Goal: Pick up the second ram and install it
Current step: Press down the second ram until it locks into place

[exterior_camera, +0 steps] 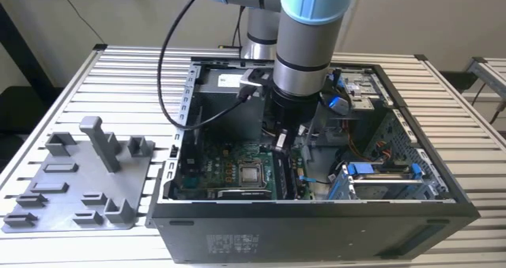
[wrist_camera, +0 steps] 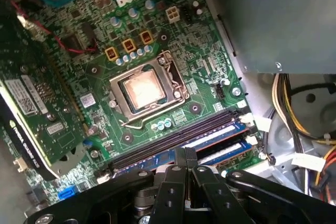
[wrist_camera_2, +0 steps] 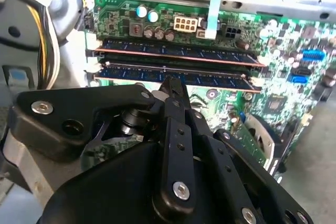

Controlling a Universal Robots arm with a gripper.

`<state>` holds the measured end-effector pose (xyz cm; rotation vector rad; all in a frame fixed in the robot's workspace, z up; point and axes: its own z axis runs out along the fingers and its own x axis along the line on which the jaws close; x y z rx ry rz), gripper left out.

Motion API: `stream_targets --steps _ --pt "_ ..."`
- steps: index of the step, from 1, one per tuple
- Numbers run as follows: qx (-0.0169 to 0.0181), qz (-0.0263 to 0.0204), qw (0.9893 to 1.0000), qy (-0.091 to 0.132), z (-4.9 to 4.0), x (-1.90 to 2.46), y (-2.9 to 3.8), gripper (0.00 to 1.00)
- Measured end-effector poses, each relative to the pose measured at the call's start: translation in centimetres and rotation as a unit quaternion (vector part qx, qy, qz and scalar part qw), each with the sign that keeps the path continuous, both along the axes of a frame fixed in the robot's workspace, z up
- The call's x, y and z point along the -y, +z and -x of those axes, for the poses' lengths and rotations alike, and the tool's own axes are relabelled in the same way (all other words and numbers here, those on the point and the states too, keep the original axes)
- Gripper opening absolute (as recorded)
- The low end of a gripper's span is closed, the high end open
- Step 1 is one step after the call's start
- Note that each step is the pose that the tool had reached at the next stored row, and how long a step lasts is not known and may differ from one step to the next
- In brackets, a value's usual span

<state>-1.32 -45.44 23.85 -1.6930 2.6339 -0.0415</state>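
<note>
1. Inside the open computer case (exterior_camera: 332, 220) on the slatted table (exterior_camera: 127, 60), the arm reaches down to the motherboard (wrist_camera: 199, 51). In the exterior view the gripper (exterior_camera: 281, 142) hangs at roughly 1 o'clock from the square processor (exterior_camera: 251, 174).
2. The second ram (wrist_camera_2: 210, 77) stands on edge in its slot, alongside and just beside another stick (wrist_camera_2: 210, 52). Both are seen as thin dark strips.
3. In both wrist views the gripper (wrist_camera_2: 173, 83) has its fingers (wrist_camera: 179, 156) drawn together with no gap. The tips meet the upper edge of the second ram near mid-length and do not clamp it (touching or a hair above cannot be told).
4. Handling, as a judgement: the stick is light, stiff and thin, with fragile chips on its faces and contacts along its lower edge.
5. Hold, as a judgement: it is best taken by its flat faces near the middle of the upper edge, or pressed squarely on that edge. Off-centre force would likely tilt it in the slot.
</note>
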Motion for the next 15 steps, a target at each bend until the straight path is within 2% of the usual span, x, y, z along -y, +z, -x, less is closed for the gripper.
stream_targets --steps 4,7,10,15 --pt "0.0 0.0 0.9993 0.036 0.0 0.0 -0.01 0.11" --pt "0.0 0.0001 0.998 0.064 0.0 0.0 -0.03 0.11" --pt "0.0 0.0 0.9958 0.091 0.0 0.0 -0.05 0.11" --pt "0.0 0.0001 0.9913 0.132 0.03 0.01 -0.1 0.11"
